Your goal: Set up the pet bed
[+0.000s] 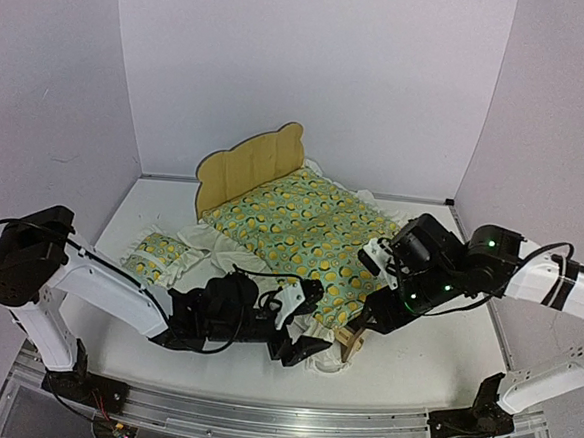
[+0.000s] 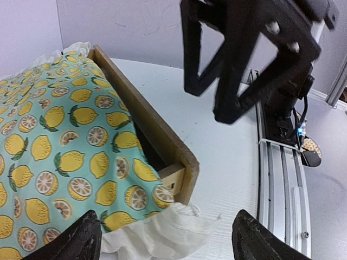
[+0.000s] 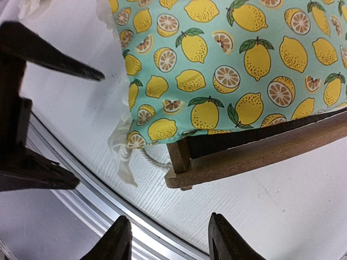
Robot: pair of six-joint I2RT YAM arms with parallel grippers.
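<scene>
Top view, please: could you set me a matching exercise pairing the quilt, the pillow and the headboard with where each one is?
Things:
1 quilt
2 pillow
3 headboard

Places:
A standing upright at the far end of the bed
B spread over the bed
C lying on the table beside the bed

Pairs: 1-B, 2-C, 3-A.

A lemon-printed quilt (image 1: 301,230) on a pale green ground lies spread across the middle of the white surface (image 1: 443,350), its white ruffle spilling out at the near edge and along the left. A small matching pillow (image 1: 154,257) lies just left of it, beside the ruffle. A ridged aluminium rail (image 1: 258,422) runs along the surface's near edge. Plain pale walls (image 1: 382,75) stand around it.
</scene>
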